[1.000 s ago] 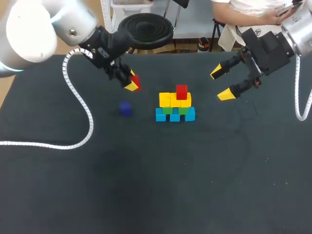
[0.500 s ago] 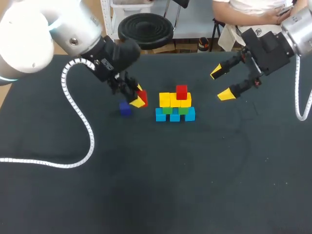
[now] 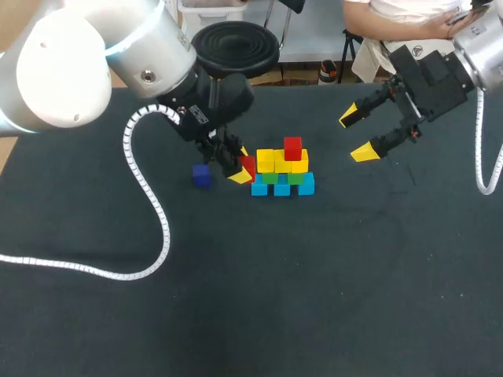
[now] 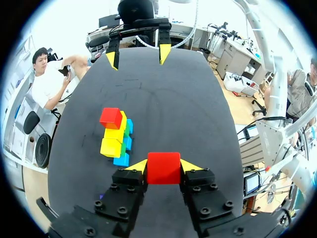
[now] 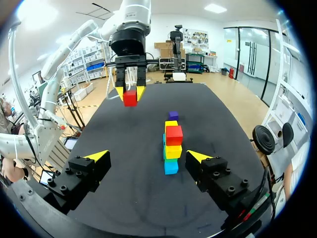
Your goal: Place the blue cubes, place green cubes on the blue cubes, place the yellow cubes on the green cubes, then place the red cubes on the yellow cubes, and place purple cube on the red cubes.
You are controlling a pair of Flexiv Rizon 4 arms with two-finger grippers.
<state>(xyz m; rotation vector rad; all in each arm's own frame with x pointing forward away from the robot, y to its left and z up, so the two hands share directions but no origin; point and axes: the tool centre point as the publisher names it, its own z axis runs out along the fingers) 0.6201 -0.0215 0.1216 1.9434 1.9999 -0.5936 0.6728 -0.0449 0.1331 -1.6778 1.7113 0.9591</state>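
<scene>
left jaws, clamped on flat sides of a likely light, stiff red cube [image 3: 248, 166], came beside the cube stack [image 3: 281, 174]; right jaws apart.

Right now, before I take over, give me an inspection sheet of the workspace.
Surface: black table, flat, no spills seen.
Job's things: cube stack with blue base, green, then yellow, and one top red cube; second red cube held just beside the stack; purple cube alone on the table, apart from the stack.
Clutter: nothing seen.
Grippers: left pincer shut on the second red cube; right pincer open, empty, off to the stack's other side.
Cables: left arm's white coiled cable loops over the table; right arm's cable hangs near the edge.
Surroundings: a person seated just past the table's far edge, near a black stool.
</scene>
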